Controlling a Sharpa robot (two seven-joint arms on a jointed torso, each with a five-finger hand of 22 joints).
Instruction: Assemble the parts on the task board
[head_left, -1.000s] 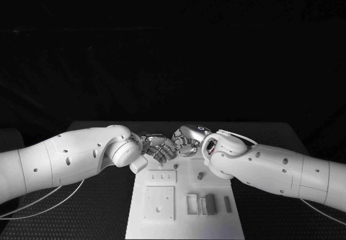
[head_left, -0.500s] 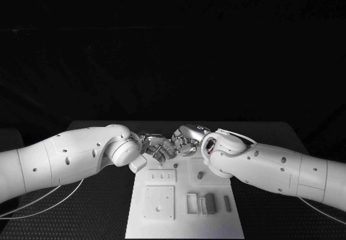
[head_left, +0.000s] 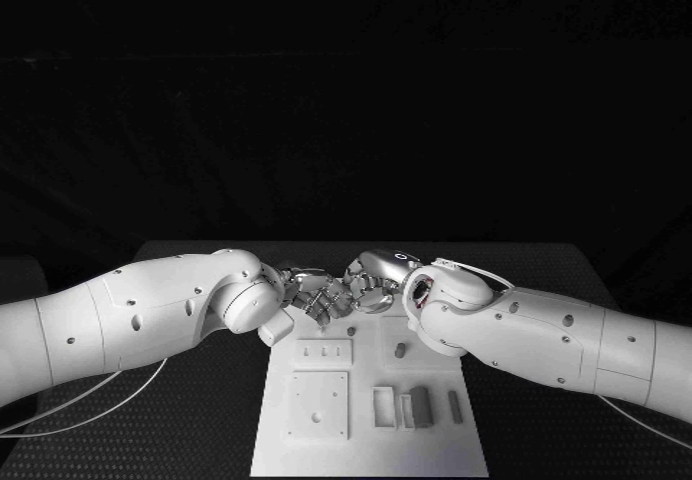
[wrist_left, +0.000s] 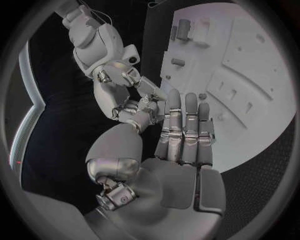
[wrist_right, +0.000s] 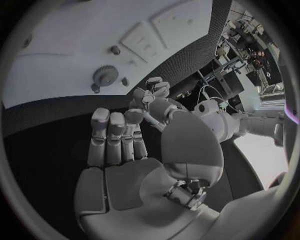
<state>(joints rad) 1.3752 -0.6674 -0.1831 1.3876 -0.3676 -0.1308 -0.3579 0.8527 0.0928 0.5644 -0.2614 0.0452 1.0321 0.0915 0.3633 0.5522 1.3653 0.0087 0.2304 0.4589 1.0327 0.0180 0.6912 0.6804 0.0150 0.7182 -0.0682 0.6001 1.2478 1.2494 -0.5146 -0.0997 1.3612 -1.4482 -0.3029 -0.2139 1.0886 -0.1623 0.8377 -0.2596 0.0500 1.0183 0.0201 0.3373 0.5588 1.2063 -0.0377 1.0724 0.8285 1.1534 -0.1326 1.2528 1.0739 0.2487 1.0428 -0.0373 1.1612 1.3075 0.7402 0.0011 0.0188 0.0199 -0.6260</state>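
The white task board (head_left: 361, 440) lies lengthwise in the middle of the table. My left hand (head_left: 307, 294) and right hand (head_left: 378, 280) meet fingertip to fingertip just above its far end. In the left wrist view the left hand (wrist_left: 181, 135) has its fingers stretched over the board (wrist_left: 250, 80), with its thumb against the right hand (wrist_left: 122, 82). The right wrist view shows the right hand (wrist_right: 119, 145) with straight fingers and its thumb up against the left hand's fingertips (wrist_right: 153, 89). Whether a part sits between them is hidden. A gear (wrist_right: 103, 76) lies on the board.
On the board's near half stand a slotted plate (head_left: 325, 352), a square plate (head_left: 319, 405), a short peg (head_left: 400, 351) and four upright pieces (head_left: 420, 405). Black mesh table (head_left: 173, 430) shows on either side. White cables (head_left: 87, 405) hang under the left arm.
Both hands stay pressed together at the board's far end. The right forearm has edged very slightly; nothing on the board has moved.
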